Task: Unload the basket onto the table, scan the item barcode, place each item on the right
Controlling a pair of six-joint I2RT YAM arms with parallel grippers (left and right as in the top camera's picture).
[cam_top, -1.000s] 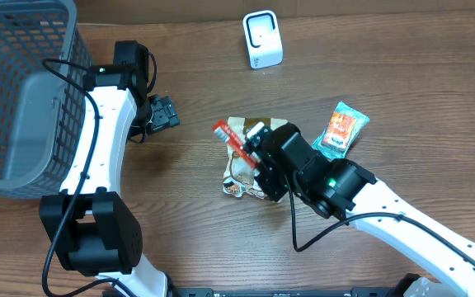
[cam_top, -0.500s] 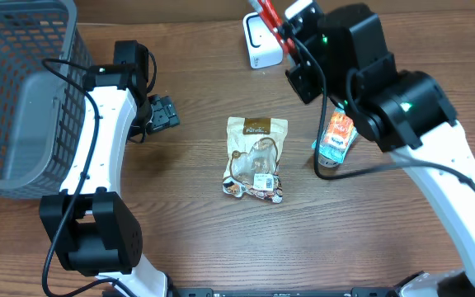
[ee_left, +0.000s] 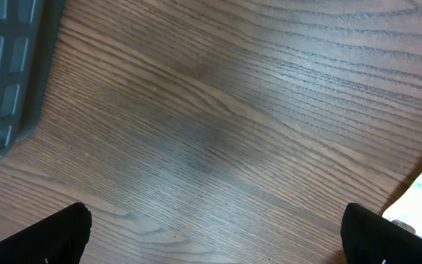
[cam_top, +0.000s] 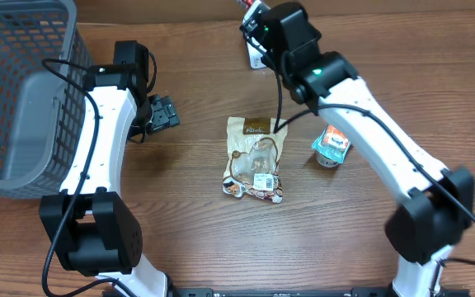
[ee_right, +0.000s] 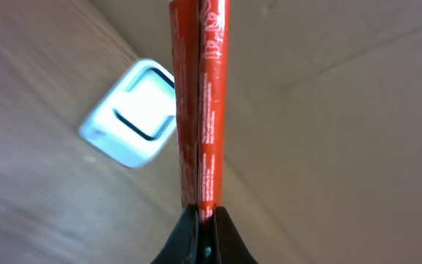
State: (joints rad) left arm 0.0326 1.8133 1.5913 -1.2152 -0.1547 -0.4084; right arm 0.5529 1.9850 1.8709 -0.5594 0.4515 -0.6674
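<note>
Above the scanner (ee_right: 134, 114), the right gripper (ee_right: 204, 220) pinches the red packet (ee_right: 200, 95) edge-on, so the scan may miss its printed face.

On the table (cam_top: 180, 231), the basket (cam_top: 15, 91) stands left, the snack bag (cam_top: 256, 157) lies mid-table, a small packet (cam_top: 332, 144) lies to its right, and the scanner (ee_right: 134, 114) stands behind.

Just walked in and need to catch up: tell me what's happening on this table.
The right gripper is shut on a thin red packet and holds it up by the white scanner at the far edge. The left gripper hangs open above the table beside the grey basket, holding nothing. A tan snack bag and a teal packet sit mid-table.
</note>
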